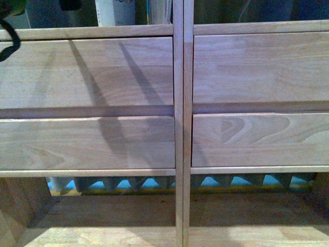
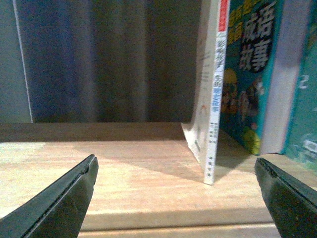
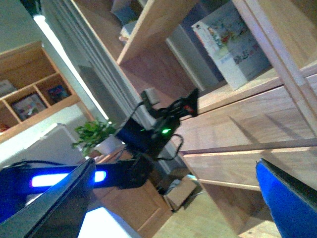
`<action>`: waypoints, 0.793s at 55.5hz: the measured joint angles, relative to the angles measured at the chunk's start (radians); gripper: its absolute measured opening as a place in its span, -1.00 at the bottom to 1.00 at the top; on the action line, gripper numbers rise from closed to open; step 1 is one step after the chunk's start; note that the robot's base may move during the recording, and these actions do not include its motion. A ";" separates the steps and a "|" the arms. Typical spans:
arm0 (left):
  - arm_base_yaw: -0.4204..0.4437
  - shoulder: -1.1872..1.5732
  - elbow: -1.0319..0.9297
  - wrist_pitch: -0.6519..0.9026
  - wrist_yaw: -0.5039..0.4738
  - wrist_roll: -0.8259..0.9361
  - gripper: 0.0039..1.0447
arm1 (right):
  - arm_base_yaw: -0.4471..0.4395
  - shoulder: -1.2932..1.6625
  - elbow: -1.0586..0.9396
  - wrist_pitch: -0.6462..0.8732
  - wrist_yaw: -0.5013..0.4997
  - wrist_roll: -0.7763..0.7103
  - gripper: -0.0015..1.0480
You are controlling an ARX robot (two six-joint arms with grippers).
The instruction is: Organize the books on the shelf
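In the left wrist view a thin white book with a red spine top stands on the light-wood shelf, next to a thicker teal-covered book. My left gripper is open just in front of the board. Its dark fingers are spread wide, apart from the white book, with nothing between them. The right wrist view shows the white-covered book upright in the shelf, with my left arm reaching toward it. My right gripper is open and empty, away from the shelf. The bottoms of the books show at the top of the front view.
The front view is filled by plain drawer fronts and the central upright, with a wooden floor below. Another teal book stands beside the thick one. A potted plant and a low cabinet stand in the room behind.
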 joint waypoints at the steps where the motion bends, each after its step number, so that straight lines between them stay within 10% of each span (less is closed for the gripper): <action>1: 0.001 -0.016 -0.019 0.002 0.005 -0.003 0.86 | 0.011 -0.008 0.005 -0.039 0.019 -0.037 0.86; 22: 0.063 -0.789 -0.728 -0.251 0.251 -0.085 0.86 | 0.178 -0.102 -0.008 -0.427 0.384 -0.668 0.86; 28: -0.018 -1.118 -0.807 -0.634 -0.086 -0.037 0.52 | 0.199 -0.112 -0.010 -0.436 0.415 -0.744 0.86; 31: -0.016 -1.246 -0.846 -0.753 -0.186 -0.021 0.29 | 0.275 -0.118 0.012 -0.586 0.679 -0.851 0.67; 37: 0.016 -1.307 -0.892 -0.770 -0.162 -0.014 -0.09 | 0.301 -0.185 -0.027 -0.715 0.910 -0.949 0.32; 44: 0.119 -1.350 -0.932 -0.772 -0.069 -0.007 -0.53 | 0.181 -0.266 -0.095 -0.717 0.792 -0.987 -0.07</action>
